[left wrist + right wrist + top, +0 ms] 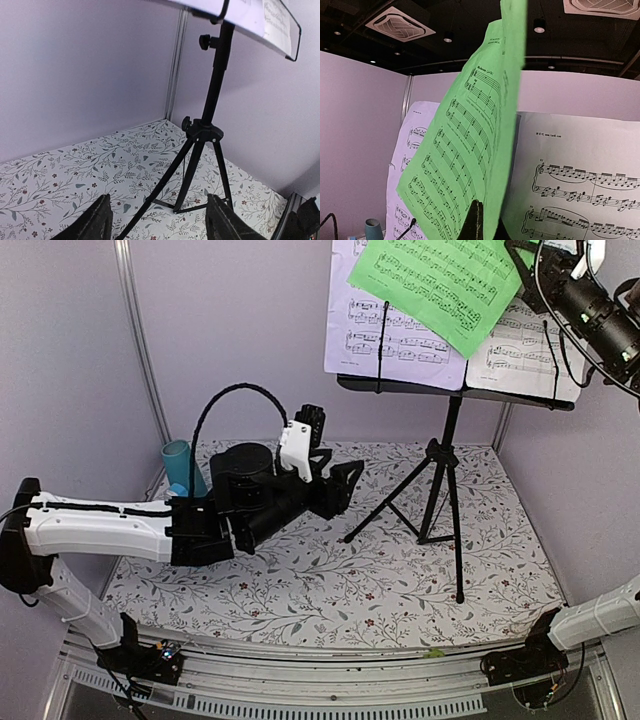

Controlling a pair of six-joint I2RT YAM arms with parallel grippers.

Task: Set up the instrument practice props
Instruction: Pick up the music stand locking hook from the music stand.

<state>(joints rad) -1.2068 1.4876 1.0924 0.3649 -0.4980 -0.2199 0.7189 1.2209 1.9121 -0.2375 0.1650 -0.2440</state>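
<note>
The black tripod music stand (447, 465) stands at the back right of the floral table, with white sheet-music pages (395, 330) on its desk (455, 390). A green sheet-music page (440, 280) hangs tilted in front of them, and my right gripper (522, 258) is shut on its edge up at the top right. The right wrist view shows that gripper (485, 222) pinching the green page (465, 150) before a white page (580, 175). My left gripper (340, 490) hovers low left of the stand, open and empty. In the left wrist view its fingers (97, 222) frame the stand's legs (200, 150) from a distance.
A teal cylinder cup (178, 465) stands at the back left, partly hidden behind my left arm. Lilac walls close the table at the back and on both sides. The tripod's legs (455, 560) spread over the right half of the cloth.
</note>
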